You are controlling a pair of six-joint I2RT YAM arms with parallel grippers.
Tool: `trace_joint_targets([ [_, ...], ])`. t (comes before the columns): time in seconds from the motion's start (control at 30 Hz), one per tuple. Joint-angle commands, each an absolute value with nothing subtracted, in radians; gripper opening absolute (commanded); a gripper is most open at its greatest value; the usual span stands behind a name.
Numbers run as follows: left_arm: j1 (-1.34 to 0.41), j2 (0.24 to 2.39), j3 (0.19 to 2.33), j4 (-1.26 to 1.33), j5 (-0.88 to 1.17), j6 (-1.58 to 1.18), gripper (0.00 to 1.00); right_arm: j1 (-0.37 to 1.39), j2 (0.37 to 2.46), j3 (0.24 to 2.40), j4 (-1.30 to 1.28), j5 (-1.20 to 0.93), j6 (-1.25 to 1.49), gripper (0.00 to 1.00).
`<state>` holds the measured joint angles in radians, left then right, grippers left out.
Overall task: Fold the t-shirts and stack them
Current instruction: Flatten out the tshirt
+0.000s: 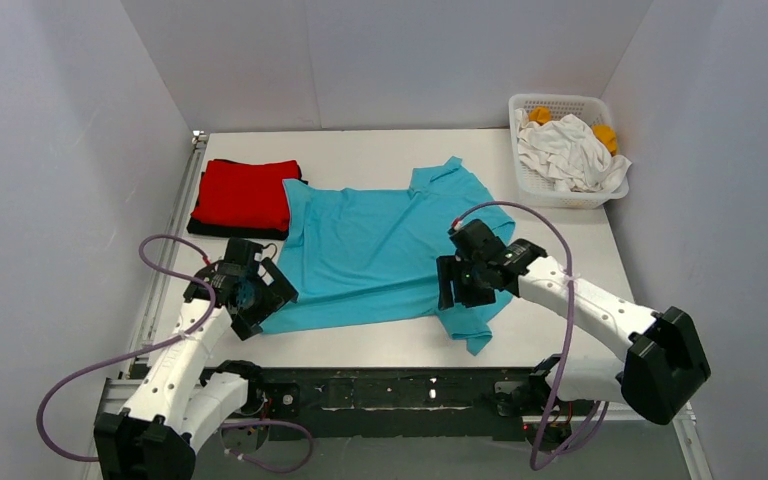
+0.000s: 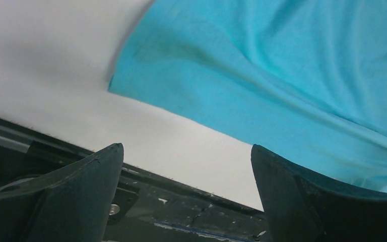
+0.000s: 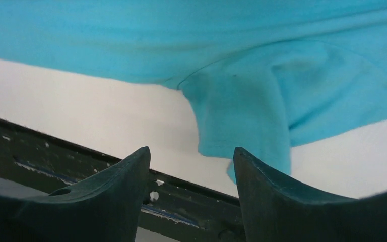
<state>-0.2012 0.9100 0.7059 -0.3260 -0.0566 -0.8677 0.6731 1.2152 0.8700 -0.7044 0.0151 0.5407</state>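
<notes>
Red shirt (image 1: 245, 193) lies folded on black shirt (image 1: 222, 231); turquoise shirt (image 1: 370, 245) lies flat, unfolded, with left gripper (image 2: 186, 151) and right gripper (image 3: 191, 154) both released, empty, at its near edge; white shirt (image 1: 565, 150) and orange shirt (image 1: 605, 135) wait in basket (image 1: 560, 100).

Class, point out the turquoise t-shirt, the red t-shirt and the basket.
turquoise t-shirt (image 1: 370, 250): top view, chest area.
red t-shirt (image 1: 245, 192): top view, folded top face.
basket (image 1: 560, 99): top view, far rim.
</notes>
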Motion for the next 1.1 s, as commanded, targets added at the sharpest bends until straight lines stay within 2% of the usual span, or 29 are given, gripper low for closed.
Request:
trace_joint_targets([
  [0.0,-0.206,0.870,0.661,-0.561,-0.137,-0.900,1.00,0.775,1.316,0.888,-0.725,0.009,0.561,0.67],
  [0.23,-0.206,0.825,0.650,-0.604,-0.160,-0.899,1.00,0.833,1.502,0.894,-0.773,0.084,0.607,0.58],
  [0.3,-0.205,0.819,0.651,-0.610,-0.163,-0.896,1.00,0.839,1.526,0.866,-0.766,0.086,0.632,0.52],
  [0.37,-0.206,0.822,0.646,-0.608,-0.167,-0.901,0.99,0.842,1.553,0.867,-0.768,0.087,0.648,0.39],
  [0.47,-0.206,0.831,0.652,-0.607,-0.164,-0.905,1.00,0.860,1.580,0.944,-0.872,0.149,0.694,0.05],
  [0.5,-0.206,0.834,0.654,-0.606,-0.165,-0.903,0.99,0.868,1.580,0.979,-0.922,0.169,0.705,0.01],
  [0.63,-0.205,0.828,0.651,-0.599,-0.180,-0.908,0.99,0.897,1.566,1.124,-1.139,0.170,0.756,0.01],
  [0.73,-0.206,0.824,0.646,-0.591,-0.178,-0.910,1.00,0.935,1.600,1.242,-1.257,0.075,0.771,0.01],
  [0.87,-0.206,0.828,0.646,-0.588,-0.176,-0.907,1.00,0.966,1.637,1.276,-1.139,-0.164,0.758,0.02],
  [0.97,-0.205,0.835,0.649,-0.581,-0.166,-0.905,0.99,0.966,1.710,1.280,-1.020,-0.241,0.750,0.18],
  [1.07,-0.206,0.844,0.656,-0.585,-0.157,-0.899,1.00,0.968,1.733,1.277,-0.920,-0.280,0.753,0.41],
])
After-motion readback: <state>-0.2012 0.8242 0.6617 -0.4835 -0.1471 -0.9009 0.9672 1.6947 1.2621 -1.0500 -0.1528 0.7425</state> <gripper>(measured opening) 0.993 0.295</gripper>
